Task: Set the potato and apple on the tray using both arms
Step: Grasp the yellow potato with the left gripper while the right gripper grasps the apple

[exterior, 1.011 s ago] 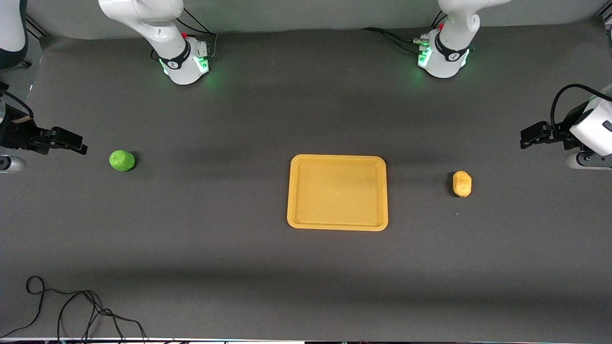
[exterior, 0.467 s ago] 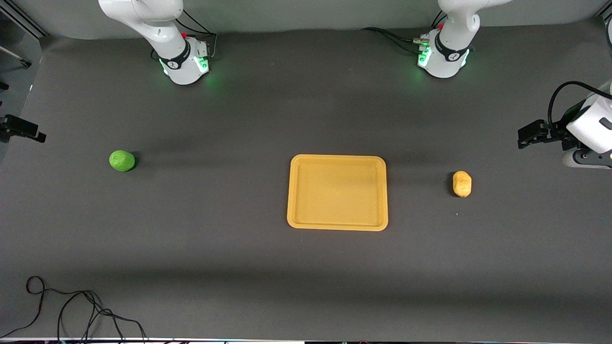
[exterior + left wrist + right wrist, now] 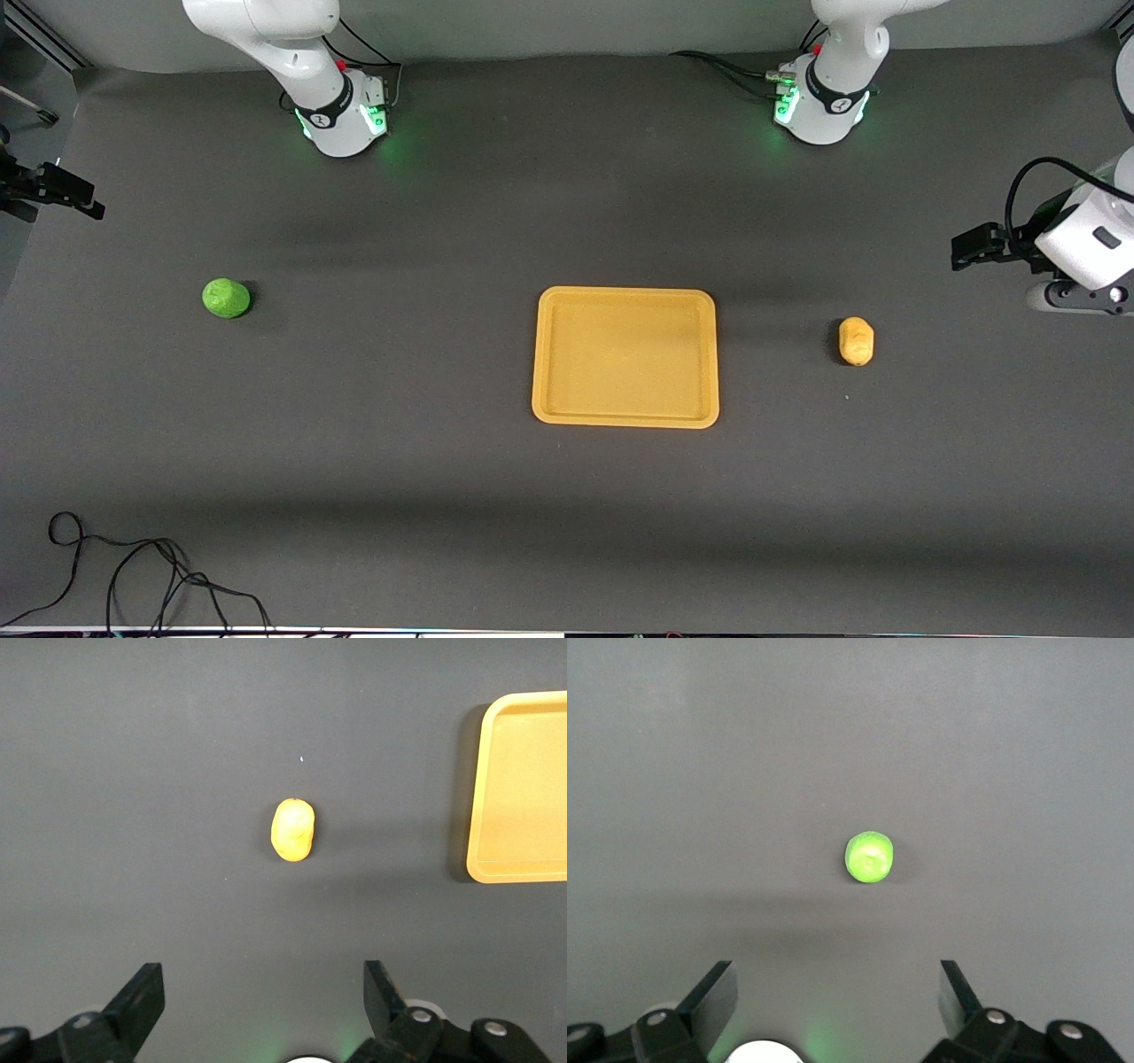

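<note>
Tray sits mid-table w/ nothing on it. Potato lies on the dark mat toward the left arm's end, well apart from the tray; apple lies toward the right arm's end, also well apart. Left gripper is up in the air over the table's left-arm end, fingers spread wide, empty — potato in its wrist view. Right gripper is likewise wide open and empty, up over the right-arm end — apple below it.
</note>
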Robot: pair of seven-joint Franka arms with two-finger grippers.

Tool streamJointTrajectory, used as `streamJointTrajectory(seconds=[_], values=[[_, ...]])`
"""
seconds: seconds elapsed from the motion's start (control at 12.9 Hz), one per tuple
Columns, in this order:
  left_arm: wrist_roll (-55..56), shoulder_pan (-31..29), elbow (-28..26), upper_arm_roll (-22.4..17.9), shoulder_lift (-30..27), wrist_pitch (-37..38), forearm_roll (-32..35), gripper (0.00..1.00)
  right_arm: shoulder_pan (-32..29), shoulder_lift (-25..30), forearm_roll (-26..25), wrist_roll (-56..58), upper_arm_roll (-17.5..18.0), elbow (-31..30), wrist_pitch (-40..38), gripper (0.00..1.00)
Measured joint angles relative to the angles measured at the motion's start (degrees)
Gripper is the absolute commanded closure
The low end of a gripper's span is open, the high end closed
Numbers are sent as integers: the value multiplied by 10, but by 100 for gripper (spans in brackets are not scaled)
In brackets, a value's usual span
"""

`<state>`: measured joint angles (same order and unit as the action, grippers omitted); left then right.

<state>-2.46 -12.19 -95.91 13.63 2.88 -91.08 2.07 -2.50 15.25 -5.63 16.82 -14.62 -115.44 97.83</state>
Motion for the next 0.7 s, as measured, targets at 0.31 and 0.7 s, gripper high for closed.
streamJointTrajectory(seconds=[0.31, 0.7], values=[[-19, -3, -69, -1, 15, -94, 0, 0, 0, -3, -1, 45, -20, -9, 13, 0], [-52, -5, -193, -5, 75, -273, 0, 0, 1, -4, -1, 51, -35, -65, 67, 0]])
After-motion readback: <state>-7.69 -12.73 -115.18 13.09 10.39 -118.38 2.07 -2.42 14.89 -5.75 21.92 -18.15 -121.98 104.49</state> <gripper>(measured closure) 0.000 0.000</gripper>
